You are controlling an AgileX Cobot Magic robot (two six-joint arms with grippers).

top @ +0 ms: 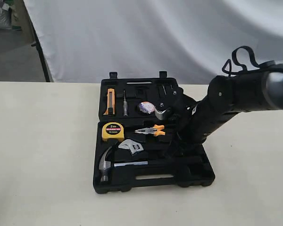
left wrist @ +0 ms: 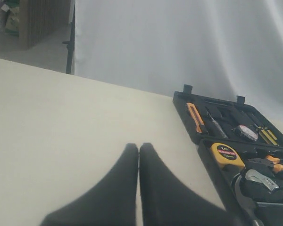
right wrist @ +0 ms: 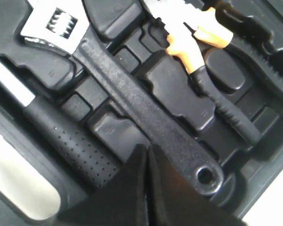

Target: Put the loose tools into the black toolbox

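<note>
**Right arm low over the open toolbox, left arm idle**

- The black toolbox (top: 153,181) lies open flat mid-table (top: 42,155). Its handle slot faces the exterior camera; its lid half lies toward the white backdrop (top: 146,33).
- Lid half: an orange utility knife (top: 109,102) with a screwdriver (top: 125,103) beside it.
- Near half: a yellow tape measure (top: 112,131), orange-handled pliers (top: 151,130), an adjustable wrench (top: 131,147) and a claw hammer (top: 106,165) along the handle side, each seated in the moulded tray.
- The right gripper (right wrist: 146,151) sits close over the hole end of the wrench handle. Its fingers are pressed together with nothing between them. Whether they touch the wrench, I cannot tell.
- The left gripper (left wrist: 138,148) is over bare table, well apart from the toolbox. It is clenched and empty.
</note>
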